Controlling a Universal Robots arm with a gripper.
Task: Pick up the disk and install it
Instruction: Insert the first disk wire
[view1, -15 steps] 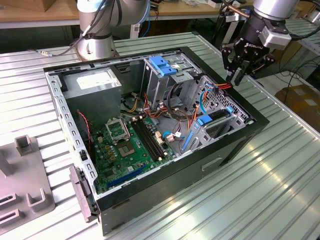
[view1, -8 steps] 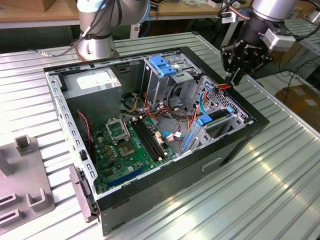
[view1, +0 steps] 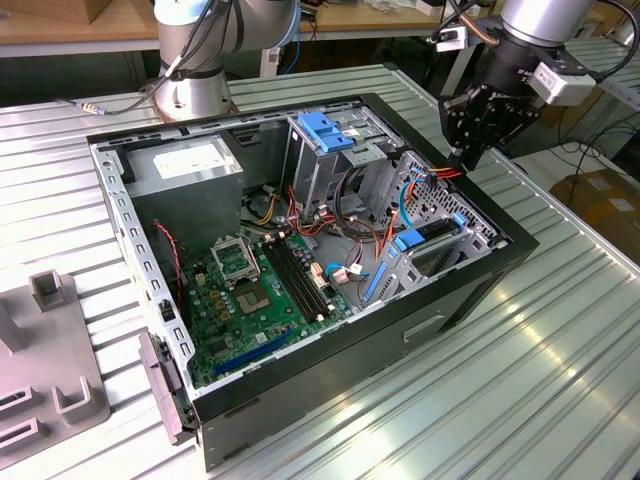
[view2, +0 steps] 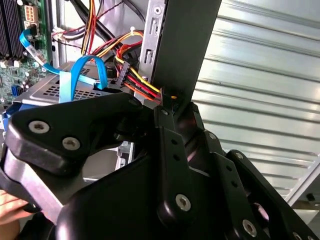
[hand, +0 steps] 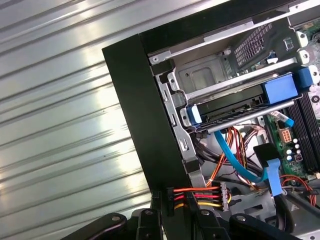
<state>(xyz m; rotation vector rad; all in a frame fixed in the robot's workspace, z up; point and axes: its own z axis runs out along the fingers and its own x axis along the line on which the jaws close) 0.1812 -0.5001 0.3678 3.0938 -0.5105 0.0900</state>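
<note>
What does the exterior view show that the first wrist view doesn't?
The exterior view adds the arm's base, the power supply and a grey fixture on the exterior view's left. The first wrist view adds a close look at a plug with red and yellow wires. Both show the black case, the disk inside it, a blue cable, the ribbed table and the gripper by the case's edge.

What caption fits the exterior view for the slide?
End effector at the open computer case's rim, beside the power cable, near the blue-railed disk in the drive cage.
</note>
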